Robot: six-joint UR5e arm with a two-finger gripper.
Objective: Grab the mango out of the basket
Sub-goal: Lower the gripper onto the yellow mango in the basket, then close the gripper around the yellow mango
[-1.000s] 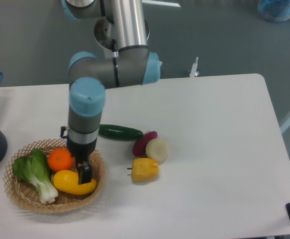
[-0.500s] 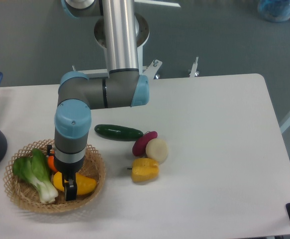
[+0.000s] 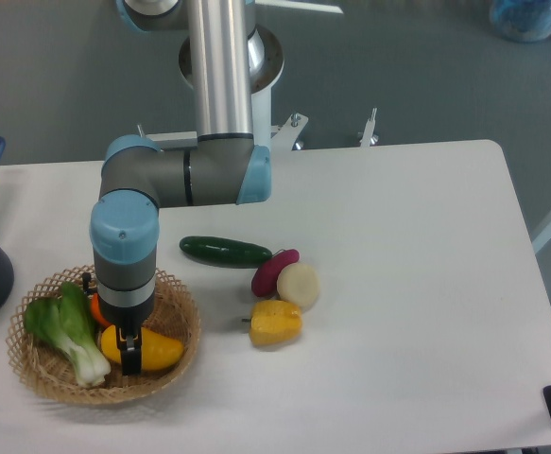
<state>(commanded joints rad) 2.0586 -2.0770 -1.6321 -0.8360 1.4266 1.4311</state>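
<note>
one hand down in the basket, fingers straddling the mango, grip not discernible

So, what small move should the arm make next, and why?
Probably close the end effector on the mango. It is already low in the basket, with a dark finger against the fruit's left part. Whether it is shut already cannot be told, so closing before lifting seems safest.
</note>
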